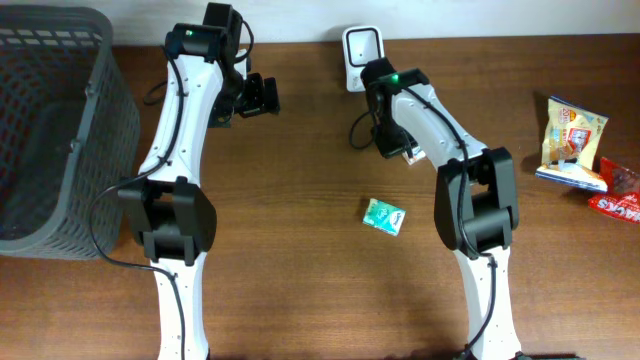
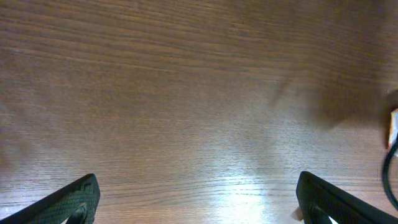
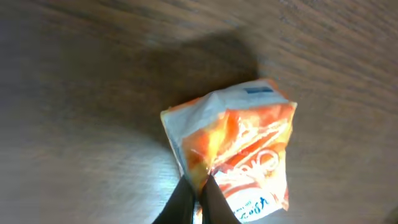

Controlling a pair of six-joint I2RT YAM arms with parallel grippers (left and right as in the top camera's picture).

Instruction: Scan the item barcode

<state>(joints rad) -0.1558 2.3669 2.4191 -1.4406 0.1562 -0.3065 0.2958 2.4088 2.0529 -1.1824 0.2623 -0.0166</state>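
**Right arm bringing orange packet up to the scanner**

Overhead: The right gripper [image 1: 404,150] is hanging near the table's [image 1: 300,250] far edge, just short of the white barcode scanner [image 1: 360,45]. A scrap of the orange packet [image 1: 411,156] is showing under it. The presenting step looks to be under way. The next move is probably calling for the packet's barcode to be turned toward the scanner. The left gripper [image 1: 258,95] is idling well apart, left of the scanner. Nothing is lying between packet and scanner. A green packet [image 1: 383,215] is sitting mid-table, a yellow-and-blue snack bag [image 1: 572,135] and a red packet [image 1: 618,195] at the right edge, and a grey basket [image 1: 50,130] at the left edge.

Left wrist: Its fingers [image 2: 68,202] are spreading wide over bare wood, grasping nothing.

Right wrist: Its fingertips [image 3: 186,202] are clenching a fold of the orange packet, which is seemingly dangling off the wood. No barcode is showing on this face.
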